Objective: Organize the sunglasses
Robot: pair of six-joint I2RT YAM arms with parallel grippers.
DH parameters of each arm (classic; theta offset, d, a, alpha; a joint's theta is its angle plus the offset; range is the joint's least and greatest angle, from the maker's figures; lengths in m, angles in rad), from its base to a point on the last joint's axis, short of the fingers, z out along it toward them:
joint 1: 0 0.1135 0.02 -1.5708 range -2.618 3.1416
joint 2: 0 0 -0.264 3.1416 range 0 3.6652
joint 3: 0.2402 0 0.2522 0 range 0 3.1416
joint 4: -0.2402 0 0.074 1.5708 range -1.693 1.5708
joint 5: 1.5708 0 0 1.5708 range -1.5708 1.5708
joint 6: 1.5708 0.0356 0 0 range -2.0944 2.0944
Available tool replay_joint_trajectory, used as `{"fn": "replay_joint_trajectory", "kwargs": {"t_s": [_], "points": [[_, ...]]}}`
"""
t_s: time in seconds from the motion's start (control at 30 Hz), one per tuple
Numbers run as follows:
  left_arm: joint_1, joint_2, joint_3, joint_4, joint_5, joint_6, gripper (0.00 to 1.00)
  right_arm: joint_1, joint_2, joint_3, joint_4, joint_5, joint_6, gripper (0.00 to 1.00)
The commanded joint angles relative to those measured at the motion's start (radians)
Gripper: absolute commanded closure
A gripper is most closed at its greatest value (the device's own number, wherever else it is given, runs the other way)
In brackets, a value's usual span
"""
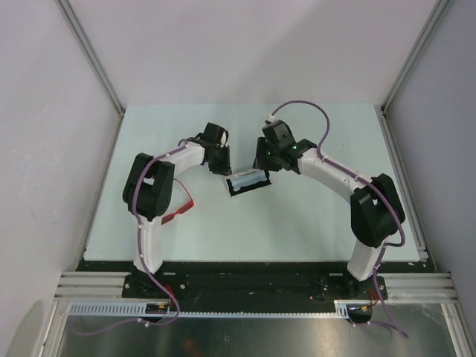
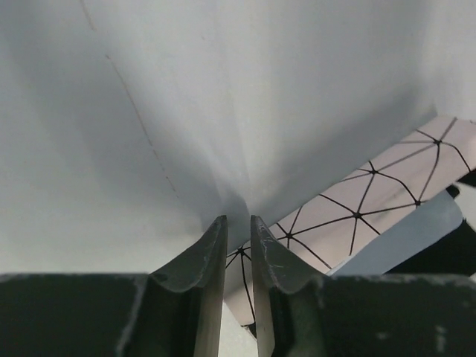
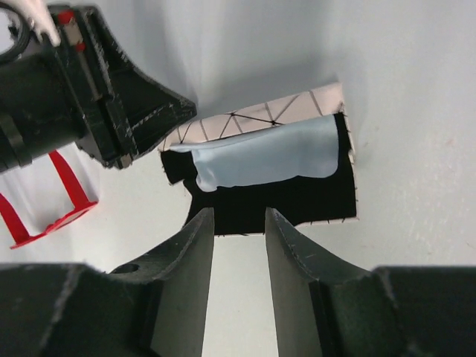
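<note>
The white case with thin line pattern (image 1: 248, 181) lies open at mid-table, black lining up (image 3: 297, 197). A light-blue cloth (image 3: 268, 152) rests inside it. My left gripper (image 1: 225, 167) sits at the case's left end, its jaws nearly together on the patterned flap (image 2: 357, 223), which runs down between the fingers (image 2: 212, 260). My right gripper (image 3: 238, 212) is open above the case's far edge, near its right end, with nothing between its fingers. The red sunglasses (image 1: 181, 210) lie on the table under the left arm, and their red frame (image 3: 59, 222) shows past the left gripper.
Grey walls with metal posts (image 1: 93, 59) close in the table on three sides. The table's front rail (image 1: 253, 286) carries both arm bases. A purple cable (image 1: 312, 108) loops above the right arm.
</note>
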Motion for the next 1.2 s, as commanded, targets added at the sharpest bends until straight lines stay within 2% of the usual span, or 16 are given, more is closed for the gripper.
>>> {"fn": "replay_joint_trajectory", "kwargs": {"t_s": [0.0,0.2,0.5,0.8,1.0,1.1,1.17], "points": [[-0.03,-0.054,-0.077,0.012,0.064,0.036,0.76,-0.052,-0.057,-0.004,-0.089,-0.085,0.105,0.62],[-0.092,-0.131,-0.174,0.032,0.077,0.038,0.76,-0.098,-0.066,-0.004,-0.127,-0.172,0.202,0.62],[-0.145,-0.204,-0.282,0.055,0.066,0.012,0.77,-0.102,-0.026,-0.013,-0.106,-0.263,0.285,0.69],[-0.144,-0.244,-0.292,0.059,0.006,-0.017,0.75,-0.083,0.062,-0.022,-0.095,-0.341,0.561,0.66],[-0.144,-0.255,-0.291,0.067,-0.019,-0.02,0.75,-0.026,0.093,-0.022,-0.133,-0.2,0.74,0.63],[-0.144,-0.247,-0.285,0.068,-0.016,-0.022,0.74,-0.016,0.092,-0.024,-0.15,-0.122,0.783,0.66],[-0.144,-0.243,-0.283,0.068,-0.011,-0.023,0.74,-0.019,0.098,-0.022,-0.178,-0.096,0.82,0.72]]}}
